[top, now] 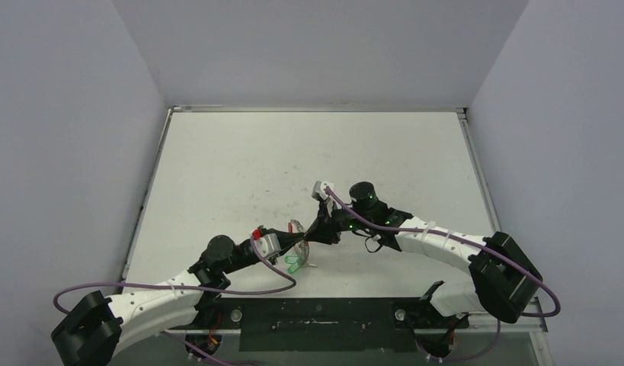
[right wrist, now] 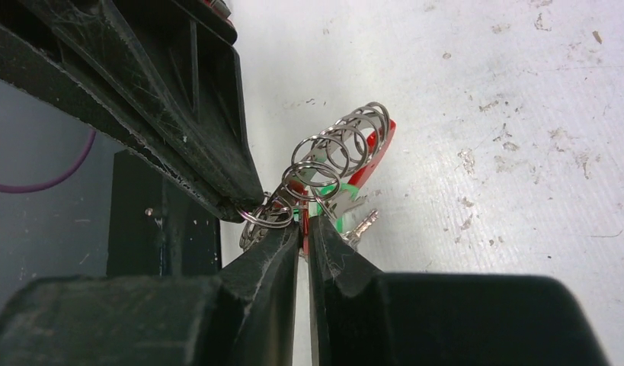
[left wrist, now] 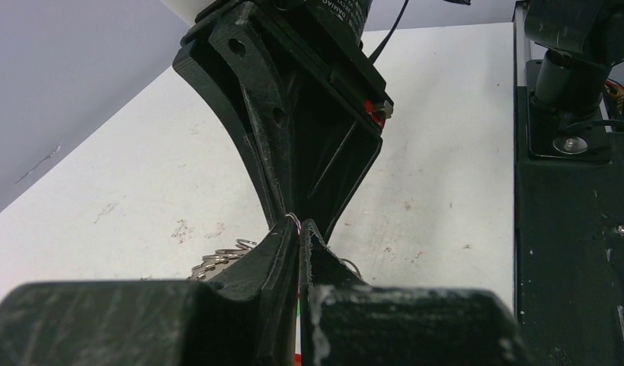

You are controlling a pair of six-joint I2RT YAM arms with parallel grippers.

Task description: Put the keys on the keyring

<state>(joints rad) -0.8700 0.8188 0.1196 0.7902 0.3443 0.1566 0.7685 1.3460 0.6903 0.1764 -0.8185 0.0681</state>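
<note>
My left claw (left wrist: 299,228) is pinched almost shut on one thin silvery loop of the large keyring with straight red tags and a coil of metal loops (right wrist: 347,145), just below the middle of the top view over the white table (right wrist: 522,114). My right claw (right wrist: 303,223) meets it tip to tip, closed to a thin slit against the small silver keys with green oblong plastic tags (right wrist: 340,207). Whether it grips a tag or a loop I cannot tell.

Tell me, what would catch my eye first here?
The left gripper and right gripper meet tip to tip above the table's near middle. Pinched where they meet is the keyring, a coil of silvery loops with straight red tags, with green-tagged keys bunched against it.
</note>
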